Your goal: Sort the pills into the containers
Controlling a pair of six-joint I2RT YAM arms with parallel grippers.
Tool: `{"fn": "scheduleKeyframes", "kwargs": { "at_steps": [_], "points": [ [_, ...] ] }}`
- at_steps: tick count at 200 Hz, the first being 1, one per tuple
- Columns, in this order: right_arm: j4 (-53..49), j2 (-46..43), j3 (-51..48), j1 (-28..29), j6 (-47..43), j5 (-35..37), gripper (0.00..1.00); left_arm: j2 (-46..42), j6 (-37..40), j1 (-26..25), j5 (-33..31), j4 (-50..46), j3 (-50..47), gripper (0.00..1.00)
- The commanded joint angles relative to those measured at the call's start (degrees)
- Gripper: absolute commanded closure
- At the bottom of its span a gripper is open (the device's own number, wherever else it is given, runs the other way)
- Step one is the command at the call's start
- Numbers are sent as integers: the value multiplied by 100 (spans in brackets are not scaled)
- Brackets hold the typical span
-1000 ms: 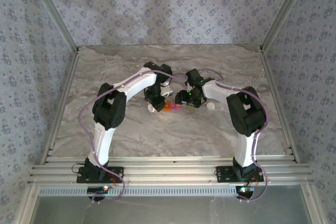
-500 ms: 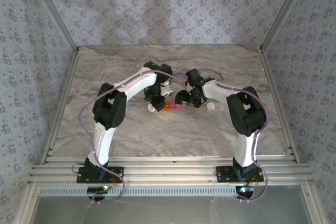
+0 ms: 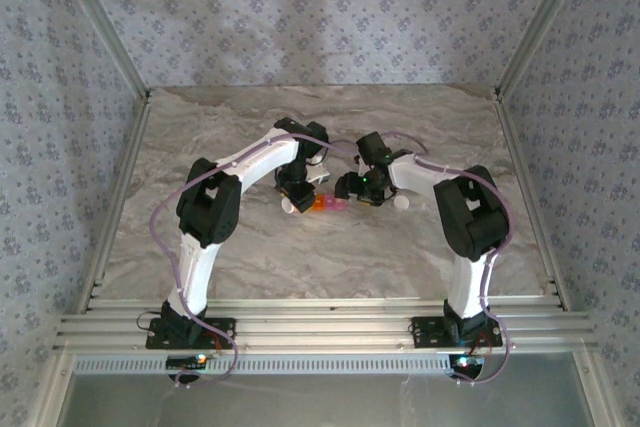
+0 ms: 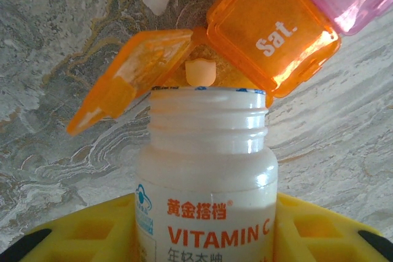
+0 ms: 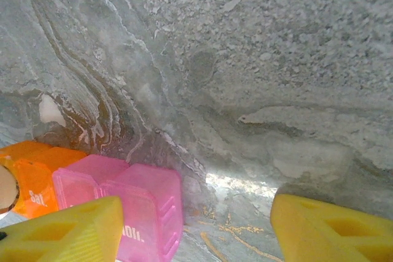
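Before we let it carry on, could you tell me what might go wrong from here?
1. The pill sits at the bottle mouth by the rim of the orange compartment; it may drop onto the table.
2. The right gripper is open beside the pink compartments, so the strip could slide if the bottle nudges it.

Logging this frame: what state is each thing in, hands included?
Vitamin C bottle, uncapped, gripped between yellow fingers.
Left hand, closed on the bottle.
Pill, at the bottle's mouth.
Orange compartment, next to the one marked Sat., lid flap swung open.
Pink compartments, look shut.
Right hand, open, nothing between its fingers.
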Motion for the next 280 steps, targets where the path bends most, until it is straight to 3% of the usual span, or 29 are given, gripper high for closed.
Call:
{"fn": "scheduleKeyframes", "kwargs": {
  "at_steps": [1, 280],
  "points": [
    [213, -50, -337, -158, 57, 20, 32, 20, 80, -14, -102, -268, 89, 100],
    [248, 144, -122, 42, 50, -166, 32, 285, 106, -76, 97, -557, 423, 100]
  ]
}}
